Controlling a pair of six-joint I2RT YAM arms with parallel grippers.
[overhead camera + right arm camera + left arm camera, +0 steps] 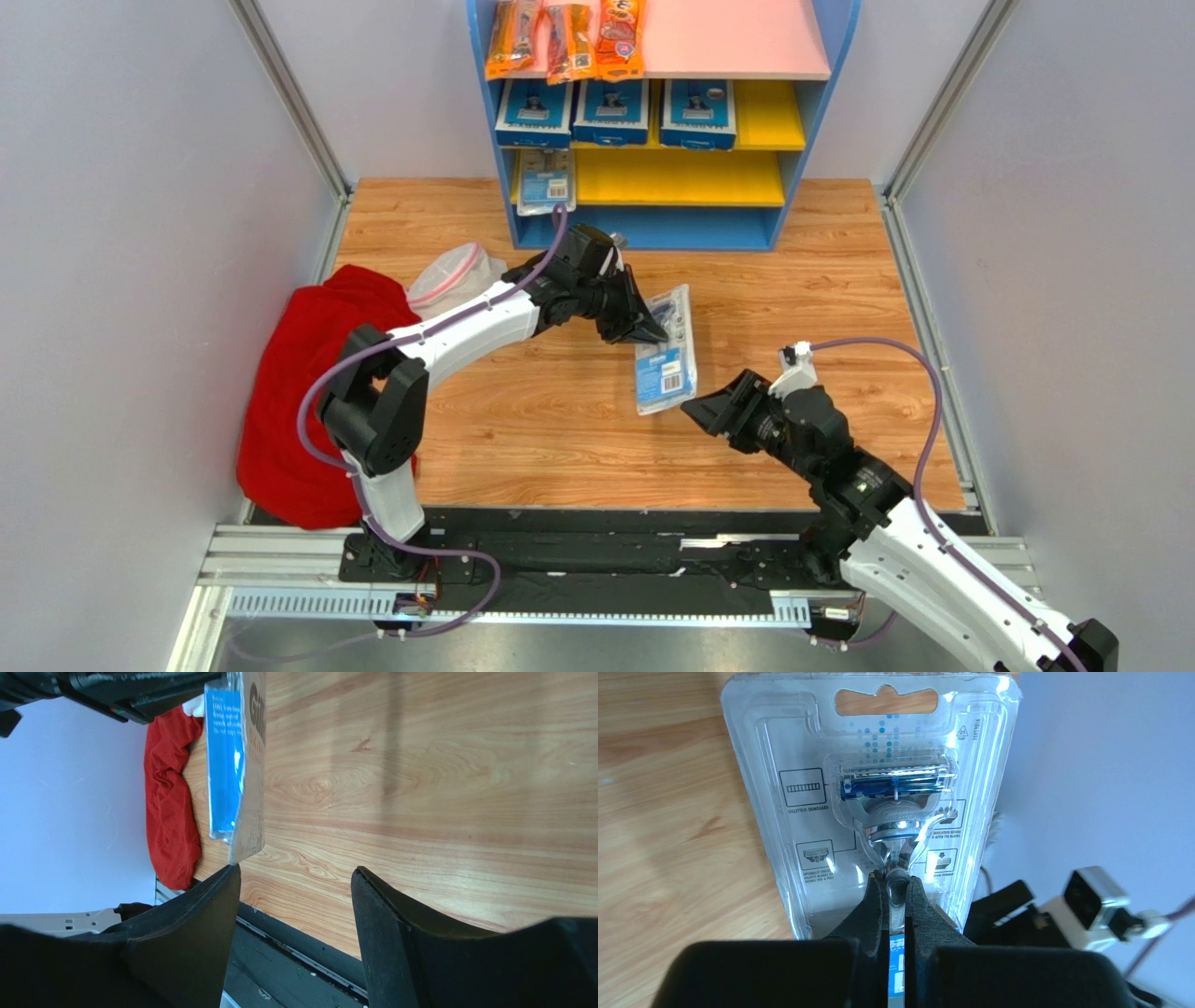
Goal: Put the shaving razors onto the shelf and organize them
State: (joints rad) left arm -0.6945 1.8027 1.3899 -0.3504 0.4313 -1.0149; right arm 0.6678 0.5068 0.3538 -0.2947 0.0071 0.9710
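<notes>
One razor pack (664, 350): pinched by the raised plastic over the handle, in your left gripper (896, 882).
Right gripper (295, 880): wide, empty.
Risk: thin hold, it may twist loose.

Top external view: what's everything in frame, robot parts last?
large boxes: three, blue, upper yellow board, side by side
small razor pack: one, pale blue, lower yellow board, left end
held razor pack: one, blue-and-white, above the table
snack packets: three, orange, pink top board
shelf: one, blue frame, table's far edge
cloth: one, red, table's left edge
clear plastic item: one, pink-rimmed, beside the cloth
table: one, wood
left end effector: black, shut on held razor pack
right end effector: black, open, empty
</notes>
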